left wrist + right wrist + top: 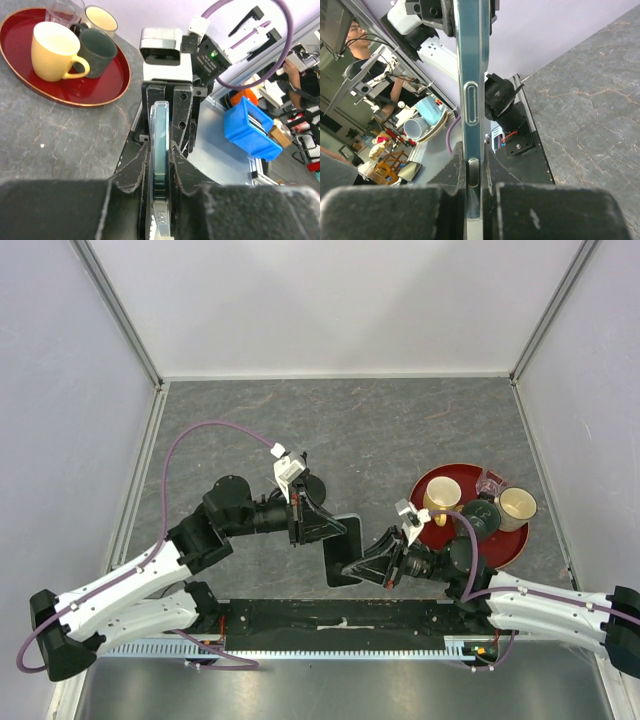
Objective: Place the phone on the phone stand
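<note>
The phone (342, 558) is not on its stand yet. It hangs in the air just below the middle of the overhead view, held tilted above the table (350, 430) with a broad face upward, between the two arms. The left gripper (161, 167) has its fingers pressed together on one end of the phone. The right gripper (474, 167) pinches the other end, with its fingers flat against both faces, so this looks like the middle of a hand-over or a re-grip and no placing has begun. The stand (313, 486) seems to be the dark round shape just above the left wrist in the overhead view. The wrist covers most of it, and its rod and holder cannot be made out. What is left, by my judgement, is for one gripper to let go and for the other to carry the phone up to the stand and seat it in the holder. At centre right sits a red tray (437, 537) with a yellow mug (442, 498), a dark mug (480, 516), a cream cup (517, 505) and a glass (490, 480). It lies near the right arm but away from the stand. The likeliest obstacle is the left arm itself, which crowds the stand.
</note>
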